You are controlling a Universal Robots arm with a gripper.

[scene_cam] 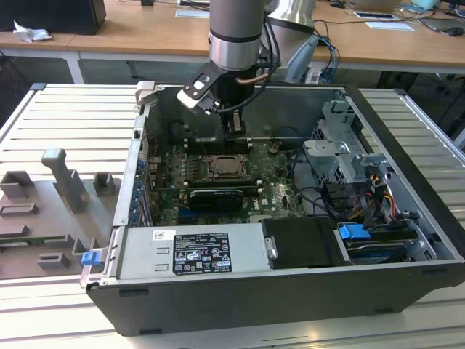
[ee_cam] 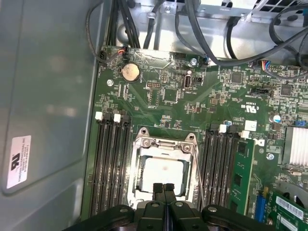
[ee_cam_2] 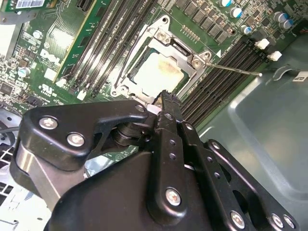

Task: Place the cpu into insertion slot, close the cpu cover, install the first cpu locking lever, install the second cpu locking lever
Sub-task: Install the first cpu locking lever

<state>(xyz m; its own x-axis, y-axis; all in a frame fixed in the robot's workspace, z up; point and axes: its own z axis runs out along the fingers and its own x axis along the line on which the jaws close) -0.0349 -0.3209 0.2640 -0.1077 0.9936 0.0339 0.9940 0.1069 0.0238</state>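
I see my pincer (ee_cam: 163, 187) pinched together on nothing, above the pale, smudged cpu (ee_cam: 161, 173) framed by the silver cpu cover (ee_cam: 166, 144).

A slatted grey metal workbench (scene_cam: 65, 116) stands before long wooden desks (scene_cam: 145, 33) strewn with papers (scene_cam: 192, 12).

The cpu (ee_cam: 162, 174) top: pale silver-grey metal, matt, faintly stained. The cpu cover (ee_cam: 166, 143): bare bright metal, smooth, glossy. Circuit board (ee_cam: 144, 98): green, lacquered sheen. Memory slots (ee_cam: 109, 163): smooth black plastic. Gripper (ee_cam: 164, 187): matt black, shiny metal screw heads. Case wall (ee_cam: 48, 72): grey sheet metal, satin finish.
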